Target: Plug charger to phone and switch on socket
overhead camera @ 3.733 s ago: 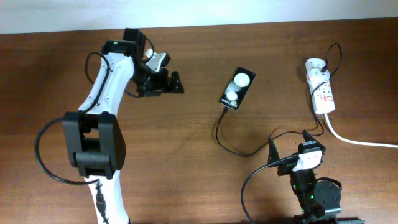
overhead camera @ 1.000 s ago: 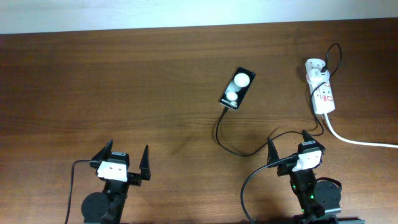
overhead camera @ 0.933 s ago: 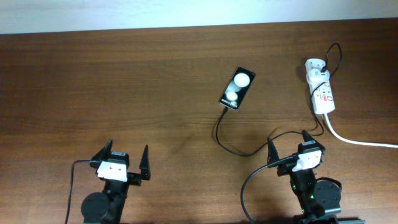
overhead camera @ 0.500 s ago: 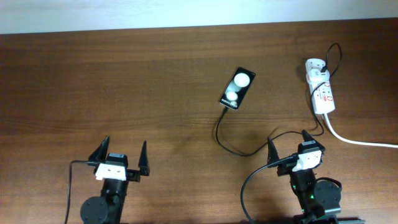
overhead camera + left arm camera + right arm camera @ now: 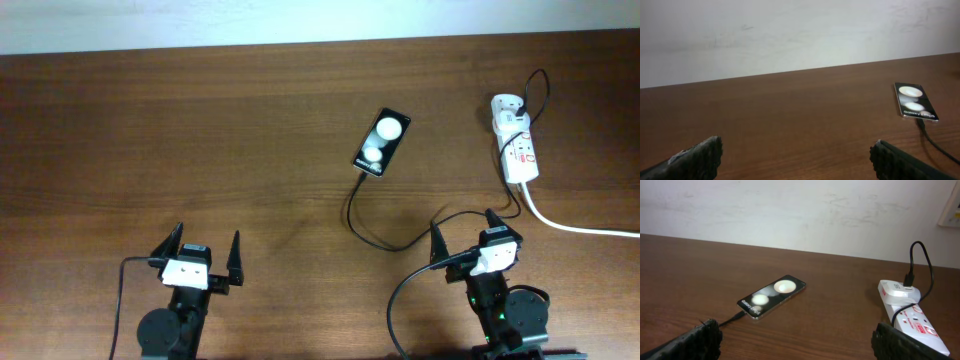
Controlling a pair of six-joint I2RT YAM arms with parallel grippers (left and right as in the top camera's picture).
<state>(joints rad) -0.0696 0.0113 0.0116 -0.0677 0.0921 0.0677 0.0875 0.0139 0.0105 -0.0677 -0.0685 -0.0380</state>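
The black phone (image 5: 381, 142) lies face up mid-table, also in the left wrist view (image 5: 914, 101) and the right wrist view (image 5: 771, 296). The charger's thin black cable (image 5: 375, 232) meets the phone's near end with its plug tip (image 5: 736, 316), then curves right to the white adapter (image 5: 507, 108) seated in the white socket strip (image 5: 520, 150). My left gripper (image 5: 207, 240) stands open at the front left, far from all of these. My right gripper (image 5: 463, 228) stands open at the front right, with the cable passing by its fingers. Nothing sits between either pair of jaws (image 5: 796, 150) (image 5: 795, 330).
The strip's thick white cord (image 5: 580, 225) runs off the right edge. A pale wall borders the table's far edge (image 5: 790, 75). A wall plate (image 5: 950, 210) shows at the upper right of the right wrist view.
The left arm has drawn back from beside the phone to the front left edge. In the last second it only shifted slightly. The right arm, phone and cable have not moved.
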